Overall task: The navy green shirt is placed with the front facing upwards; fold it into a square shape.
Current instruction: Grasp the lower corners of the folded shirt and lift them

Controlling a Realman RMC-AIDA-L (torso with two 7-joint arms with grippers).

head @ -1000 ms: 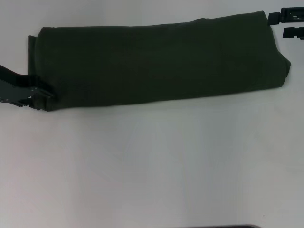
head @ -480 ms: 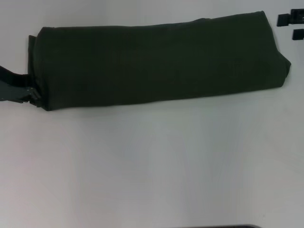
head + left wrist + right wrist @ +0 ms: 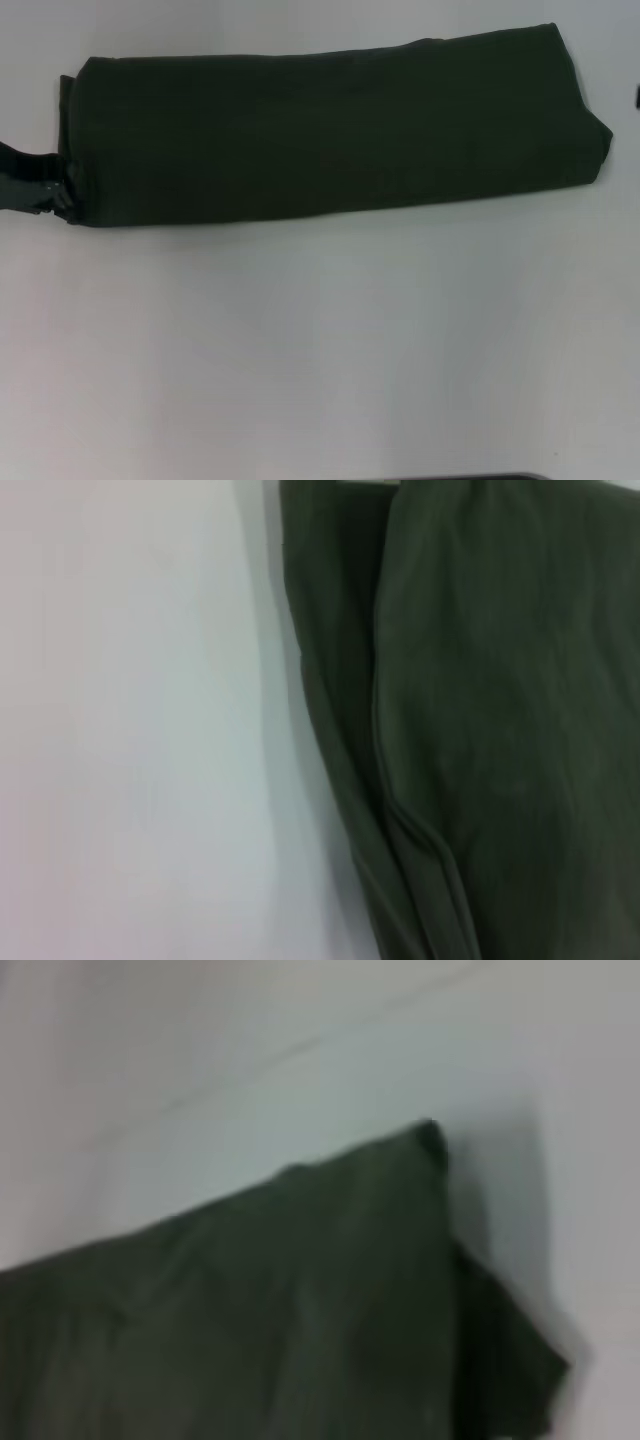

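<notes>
The navy green shirt lies on the far part of the white surface. It is already folded into a long band that goes from left to right. No letters show on top. In my left wrist view I see layers of cloth stacked at the left end.

My left tool is at the left end of the shirt, near its near corner, right at the edge of the cloth. I cannot tell if it is open or shut, or if it holds any cloth. My right tool is almost out of sight. Only a tiny dark bit shows at the right edge of the head view, so I cannot tell its state.

I think the next step is to fold this long band over from one end to make a square. To do it well, I should grab all the layers at one end, both corners together. Then I should lift only a little, carry that end flat across, and line the edges up so nothing slips or bunches.
</notes>
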